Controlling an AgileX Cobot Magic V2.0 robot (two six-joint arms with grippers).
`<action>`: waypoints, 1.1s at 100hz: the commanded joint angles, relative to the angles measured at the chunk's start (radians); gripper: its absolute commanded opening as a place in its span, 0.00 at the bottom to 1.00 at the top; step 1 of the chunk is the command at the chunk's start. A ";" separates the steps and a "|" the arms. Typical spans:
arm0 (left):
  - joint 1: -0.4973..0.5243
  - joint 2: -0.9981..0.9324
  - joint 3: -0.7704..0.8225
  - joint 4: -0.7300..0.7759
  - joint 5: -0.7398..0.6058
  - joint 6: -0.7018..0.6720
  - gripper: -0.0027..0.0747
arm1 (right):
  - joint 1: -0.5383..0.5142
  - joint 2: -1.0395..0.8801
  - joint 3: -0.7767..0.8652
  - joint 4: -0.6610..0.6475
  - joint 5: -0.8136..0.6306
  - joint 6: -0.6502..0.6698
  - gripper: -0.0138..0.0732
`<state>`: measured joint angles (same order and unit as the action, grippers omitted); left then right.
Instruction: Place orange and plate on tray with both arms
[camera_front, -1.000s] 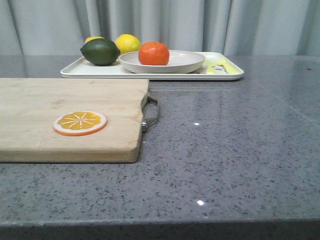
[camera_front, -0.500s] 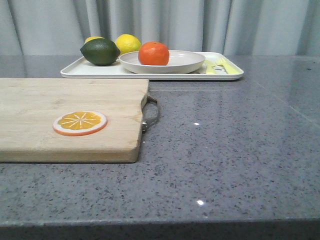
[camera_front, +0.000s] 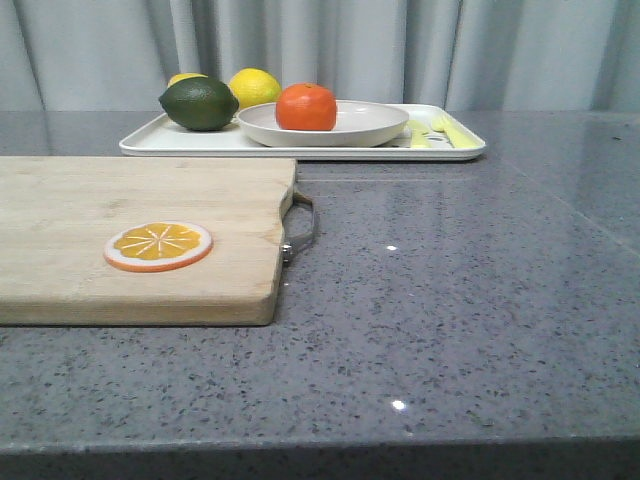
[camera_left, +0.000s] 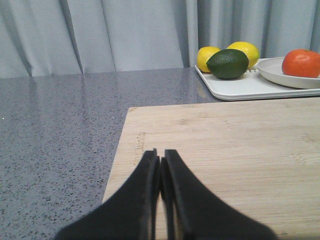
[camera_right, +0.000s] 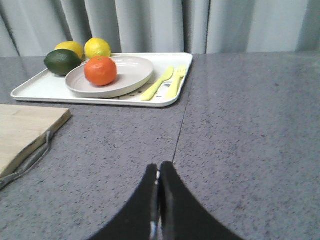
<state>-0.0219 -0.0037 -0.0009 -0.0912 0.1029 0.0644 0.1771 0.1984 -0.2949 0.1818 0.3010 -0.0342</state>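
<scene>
One orange (camera_front: 306, 107) sits in one plate (camera_front: 360, 128), left of the plate's centre. Plate rests on one white tray (camera_front: 190, 146) at the far side of the grey table (camera_front: 480, 300), roughly 12 o'clock from the table's middle in the front view. Also on tray: two lemons (camera_front: 255, 87) and one dark green lime (camera_front: 199, 103), grouped at the plate's 9 o'clock; lime in front, touching or just beside the plate rim. Yellow knife and fork (camera_front: 440, 131) at the plate's 3 o'clock.

One wooden board (camera_front: 130, 240) lies near the tray at its 7 o'clock, metal handle (camera_front: 302, 227) on its right end. One orange slice (camera_front: 158, 246) flat on the board.

Left gripper (camera_left: 161, 162) over the board, jaws closed, holding nothing. Right gripper (camera_right: 158, 174) over bare table, jaws closed, holding nothing.
</scene>
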 joint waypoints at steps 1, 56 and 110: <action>-0.001 -0.031 0.023 0.001 -0.082 -0.004 0.01 | -0.002 0.009 0.020 -0.053 -0.183 0.006 0.08; -0.001 -0.031 0.023 0.001 -0.082 -0.004 0.01 | -0.165 -0.170 0.298 -0.201 -0.370 0.167 0.08; -0.001 -0.031 0.023 0.001 -0.082 -0.004 0.01 | -0.193 -0.229 0.324 -0.201 -0.339 0.167 0.08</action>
<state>-0.0219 -0.0037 -0.0009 -0.0912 0.1029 0.0644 -0.0103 -0.0104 0.0279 -0.0089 0.0372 0.1338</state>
